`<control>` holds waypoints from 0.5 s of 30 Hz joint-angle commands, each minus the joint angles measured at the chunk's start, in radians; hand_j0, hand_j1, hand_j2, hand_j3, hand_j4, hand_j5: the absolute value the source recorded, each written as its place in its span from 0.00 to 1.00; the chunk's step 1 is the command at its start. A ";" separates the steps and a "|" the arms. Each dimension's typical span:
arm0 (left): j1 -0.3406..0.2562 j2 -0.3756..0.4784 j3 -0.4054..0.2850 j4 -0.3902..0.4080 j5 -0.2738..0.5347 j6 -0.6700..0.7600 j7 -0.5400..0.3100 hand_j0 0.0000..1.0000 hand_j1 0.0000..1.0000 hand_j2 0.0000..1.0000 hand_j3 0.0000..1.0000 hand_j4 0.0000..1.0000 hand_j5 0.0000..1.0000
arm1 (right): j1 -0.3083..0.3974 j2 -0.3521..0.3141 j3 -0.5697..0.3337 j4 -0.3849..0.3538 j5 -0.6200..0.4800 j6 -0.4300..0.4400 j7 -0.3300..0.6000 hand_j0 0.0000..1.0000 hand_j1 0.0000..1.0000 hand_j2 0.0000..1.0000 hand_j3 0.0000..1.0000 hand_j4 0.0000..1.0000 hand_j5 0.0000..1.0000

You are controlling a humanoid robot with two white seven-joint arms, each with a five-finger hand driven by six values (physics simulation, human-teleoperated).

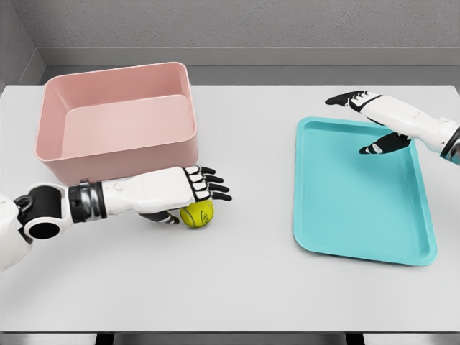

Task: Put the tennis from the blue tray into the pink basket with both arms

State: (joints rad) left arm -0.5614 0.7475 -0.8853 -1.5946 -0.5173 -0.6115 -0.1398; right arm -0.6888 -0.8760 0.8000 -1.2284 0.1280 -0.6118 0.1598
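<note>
A yellow-green tennis ball [198, 214] lies on the white table just in front of the pink basket [115, 154], outside the blue tray [345, 215]. My left hand [205, 188] hovers flat right over the ball, fingers stretched out toward the right, thumb tucked beneath; it partly covers the ball's top and holds nothing. My right hand [359, 118] hangs above the tray's far end with its fingers spread, empty. The tray holds nothing that I can see. The basket's inside looks empty.
The white table [237, 287] runs wide in front and between basket and tray. A grey wall stands behind the table's far edge. The basket sits at the back left, the tray at the right.
</note>
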 commanded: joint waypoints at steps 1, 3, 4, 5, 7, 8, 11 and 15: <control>0.002 -0.005 0.000 -0.001 0.002 0.001 0.002 1.00 1.00 1.00 1.00 1.00 1.00 | 0.000 0.002 -0.001 0.000 -0.007 0.001 0.000 1.00 1.00 1.00 1.00 1.00 1.00; 0.005 -0.002 0.000 -0.001 0.002 0.001 0.002 1.00 1.00 1.00 1.00 1.00 1.00 | 0.000 0.003 -0.002 0.001 -0.007 0.001 0.000 1.00 1.00 1.00 1.00 1.00 1.00; 0.006 0.000 0.002 -0.001 0.003 0.001 0.003 1.00 1.00 1.00 1.00 1.00 1.00 | 0.000 0.003 -0.004 0.003 -0.007 0.001 0.000 1.00 1.00 1.00 1.00 1.00 1.00; 0.006 0.001 0.002 -0.002 0.003 0.001 0.003 1.00 1.00 1.00 1.00 1.00 1.00 | 0.012 0.009 -0.004 0.003 -0.007 0.001 0.000 1.00 1.00 1.00 1.00 1.00 1.00; 0.008 0.004 0.002 -0.004 0.003 0.001 0.003 1.00 1.00 1.00 1.00 1.00 1.00 | 0.018 0.012 -0.007 0.032 -0.007 0.001 0.000 1.00 1.00 1.00 1.00 1.00 1.00; 0.008 0.004 0.002 -0.004 0.003 0.001 0.003 1.00 1.00 1.00 1.00 1.00 1.00 | 0.018 0.012 -0.005 0.050 -0.007 0.001 0.000 1.00 1.00 1.00 1.00 1.00 1.00; 0.012 0.006 0.000 0.001 0.000 0.001 0.003 1.00 1.00 1.00 1.00 1.00 1.00 | 0.018 0.012 -0.005 0.050 -0.007 0.001 0.000 1.00 1.00 1.00 1.00 1.00 1.00; 0.012 0.006 0.000 0.001 -0.013 0.001 0.002 1.00 1.00 1.00 1.00 1.00 1.00 | 0.020 0.014 -0.001 0.050 -0.007 0.001 0.000 1.00 1.00 1.00 1.00 1.00 1.00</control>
State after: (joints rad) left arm -0.5492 0.7524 -0.8854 -1.5940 -0.5325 -0.6115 -0.1383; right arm -0.6688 -0.8625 0.7990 -1.1801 0.1282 -0.6118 0.1600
